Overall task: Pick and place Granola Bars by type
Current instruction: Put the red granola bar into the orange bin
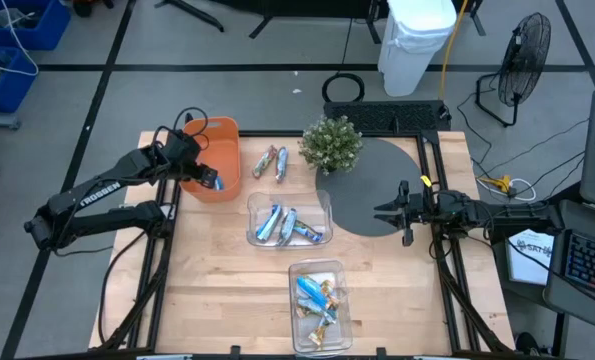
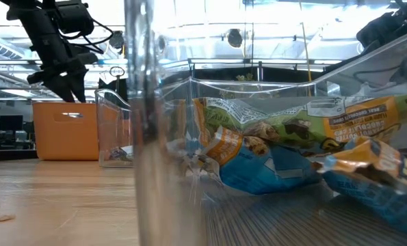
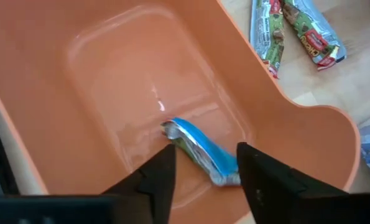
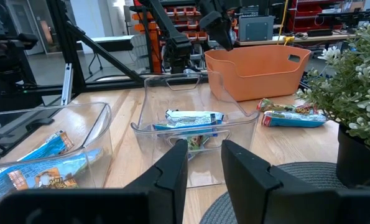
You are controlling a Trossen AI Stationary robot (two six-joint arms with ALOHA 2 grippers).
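The left hand is hovering over the orange bin in the upper left of the high view, its fingers parting around a blue-and-silver bar that is dropping or already lying inside. If the foil is clinging to a finger, the bar may be lifting back out when the arm rises. The right hand is waiting partly open at the desk's right side, over the dark mat.
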